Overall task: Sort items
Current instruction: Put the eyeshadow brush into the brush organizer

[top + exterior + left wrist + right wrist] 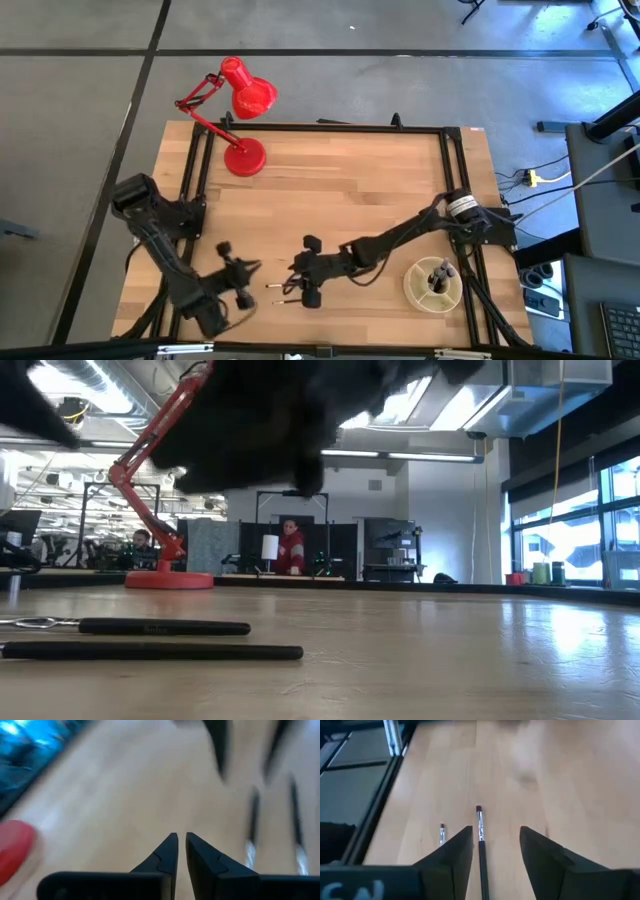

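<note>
Two black-handled brushes lie flat and side by side on the wood near the table's near edge (285,286) (292,298); the low view shows them too (150,627) (150,652). My right gripper (495,832) (300,272) is open and well above the table. Its wrist view shows one brush (480,840) below, between the fingers, and the other brush's tip (442,834) lies just outside. My left gripper (181,840) (250,268) hovers left of both brushes (252,825) (296,825), its fingers shut to a narrow slit and empty. More brushes stand in the cream dish (437,272).
The round cream divided dish (412,285) sits at the near right corner under the right arm. The red desk lamp stands on its base (245,157) (165,578) (15,847) at the far left. Black frame rails border the table. People sit in the room beyond (292,548).
</note>
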You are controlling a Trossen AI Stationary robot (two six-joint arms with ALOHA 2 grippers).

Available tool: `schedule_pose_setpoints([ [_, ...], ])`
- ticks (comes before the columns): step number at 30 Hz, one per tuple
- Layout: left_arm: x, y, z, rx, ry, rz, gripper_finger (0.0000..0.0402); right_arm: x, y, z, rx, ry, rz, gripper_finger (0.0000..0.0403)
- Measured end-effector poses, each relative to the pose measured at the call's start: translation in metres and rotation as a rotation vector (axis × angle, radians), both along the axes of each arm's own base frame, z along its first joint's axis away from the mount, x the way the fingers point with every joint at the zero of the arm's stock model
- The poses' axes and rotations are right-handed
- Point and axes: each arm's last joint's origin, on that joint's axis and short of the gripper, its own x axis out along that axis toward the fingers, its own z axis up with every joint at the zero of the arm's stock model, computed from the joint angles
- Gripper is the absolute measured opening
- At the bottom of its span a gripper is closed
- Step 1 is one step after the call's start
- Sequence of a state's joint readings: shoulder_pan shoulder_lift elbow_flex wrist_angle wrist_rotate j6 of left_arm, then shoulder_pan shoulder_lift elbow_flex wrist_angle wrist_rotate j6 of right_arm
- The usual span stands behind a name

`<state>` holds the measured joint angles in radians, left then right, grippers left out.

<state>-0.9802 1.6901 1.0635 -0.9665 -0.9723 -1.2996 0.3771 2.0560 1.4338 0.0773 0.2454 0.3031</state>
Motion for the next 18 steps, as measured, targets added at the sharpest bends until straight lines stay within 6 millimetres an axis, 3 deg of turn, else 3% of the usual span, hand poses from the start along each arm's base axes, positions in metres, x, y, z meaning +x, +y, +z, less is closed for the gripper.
schedule_pose_setpoints([
  [4, -0.026, 0.009, 0.016, -0.043, -0.240, 0.122, 0.0025, 0.018, 0.007, -0.020, -0.009, 0.031, 0.042, 0.0156],
  [8, -0.044, 0.011, 0.024, -0.112, -0.360, 0.154, 0.0020, 0.042, 0.017, -0.038, -0.058, 0.093, 0.066, 0.0154],
  [13, -0.052, 0.008, 0.023, -0.139, -0.312, 0.155, 0.0020, 0.070, 0.016, -0.042, -0.133, 0.179, 0.083, 0.0154],
  [18, -0.056, 0.007, 0.020, -0.154, -0.211, 0.186, 0.0020, 0.077, 0.017, -0.047, -0.124, 0.326, 0.195, 0.0154],
])
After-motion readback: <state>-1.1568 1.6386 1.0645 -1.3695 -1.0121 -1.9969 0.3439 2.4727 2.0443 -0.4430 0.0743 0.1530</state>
